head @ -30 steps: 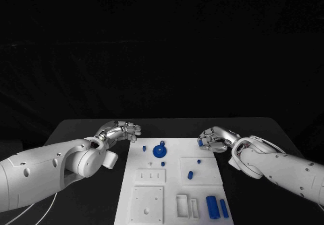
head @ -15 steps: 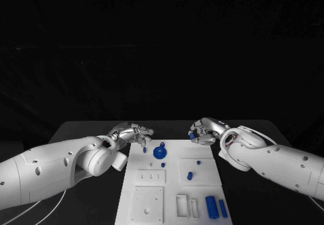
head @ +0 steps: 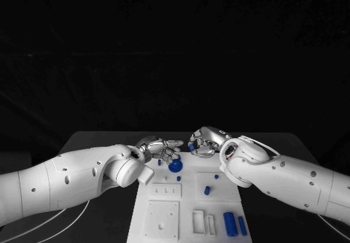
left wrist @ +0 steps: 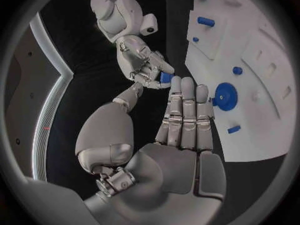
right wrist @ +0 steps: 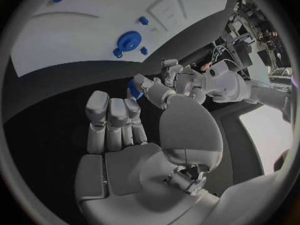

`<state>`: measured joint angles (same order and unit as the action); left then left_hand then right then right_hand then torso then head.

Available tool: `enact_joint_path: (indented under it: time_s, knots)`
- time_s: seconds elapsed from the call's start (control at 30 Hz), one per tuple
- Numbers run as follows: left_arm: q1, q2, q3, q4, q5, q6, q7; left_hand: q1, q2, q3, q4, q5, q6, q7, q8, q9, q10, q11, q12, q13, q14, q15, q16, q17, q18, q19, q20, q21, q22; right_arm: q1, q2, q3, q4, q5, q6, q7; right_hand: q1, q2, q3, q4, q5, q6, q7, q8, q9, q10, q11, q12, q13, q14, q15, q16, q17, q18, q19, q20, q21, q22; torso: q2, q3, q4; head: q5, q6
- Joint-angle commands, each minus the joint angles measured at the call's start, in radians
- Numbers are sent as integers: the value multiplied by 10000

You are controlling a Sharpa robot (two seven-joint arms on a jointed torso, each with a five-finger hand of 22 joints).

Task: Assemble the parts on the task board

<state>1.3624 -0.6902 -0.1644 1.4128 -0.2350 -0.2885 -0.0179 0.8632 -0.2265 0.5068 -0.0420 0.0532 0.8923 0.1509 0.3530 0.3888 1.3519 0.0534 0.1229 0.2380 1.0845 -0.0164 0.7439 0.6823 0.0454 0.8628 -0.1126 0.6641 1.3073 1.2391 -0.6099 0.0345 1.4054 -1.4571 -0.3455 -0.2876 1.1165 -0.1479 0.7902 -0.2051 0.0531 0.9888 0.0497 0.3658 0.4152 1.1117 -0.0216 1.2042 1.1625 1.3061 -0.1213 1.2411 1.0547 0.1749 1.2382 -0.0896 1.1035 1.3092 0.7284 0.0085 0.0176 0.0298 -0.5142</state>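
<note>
Black table [head: 95, 139], white board [head: 219, 190] with a blue gear [head: 175, 165]. Beyond the gear, right hand [head: 206, 142] pinches a blue part [left wrist: 165, 77]; left hand [head: 162, 148] spread, holding nothing.

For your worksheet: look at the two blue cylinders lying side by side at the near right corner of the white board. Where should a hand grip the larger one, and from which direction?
Probably from above, by its round sides near mid-length. The larger blue cylinder lies flat on the task board, long axis toward the robot. The slimmer cylinder sits close on its right, so fingers need care on that side; its left side is freer.
</note>
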Motion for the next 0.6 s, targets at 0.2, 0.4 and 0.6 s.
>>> enact_joint_path:
  time_s: [0.2,0.4,0.6]
  knots:
    - [24,87,6,0,-140,-473,-529,104,-51,68,175,-34,-28,-32,20,33,-72,-4,-69,77,-73,31,-44,-42,66,-119,0,-51,135,10,291,-17,233,-783,175,-613,21,-111,104,-4,96,522,398,40,148,82,4,6,17,32,-65,-72,-20,869,88,26,-7,38,-26,-8,4,42,-5]
    - [24,128,6,57,-199,-405,-590,171,30,36,196,-32,65,-73,91,72,-48,-22,-62,133,-58,31,-25,-50,80,-127,7,-28,146,10,411,-45,338,-939,205,-658,14,-129,144,-2,124,534,396,38,145,94,2,4,17,40,-65,-79,-26,869,95,35,-10,36,-15,-5,9,64,-18]
    - [24,159,7,38,-304,-325,-677,306,154,-59,119,-26,153,-121,159,111,-7,-48,-47,209,-51,29,-6,-64,89,-141,11,-2,154,10,508,-66,360,-1005,219,-699,6,-138,166,2,140,540,395,36,142,107,1,7,23,45,-66,-83,-30,869,98,41,-13,35,-12,-15,26,75,-30]
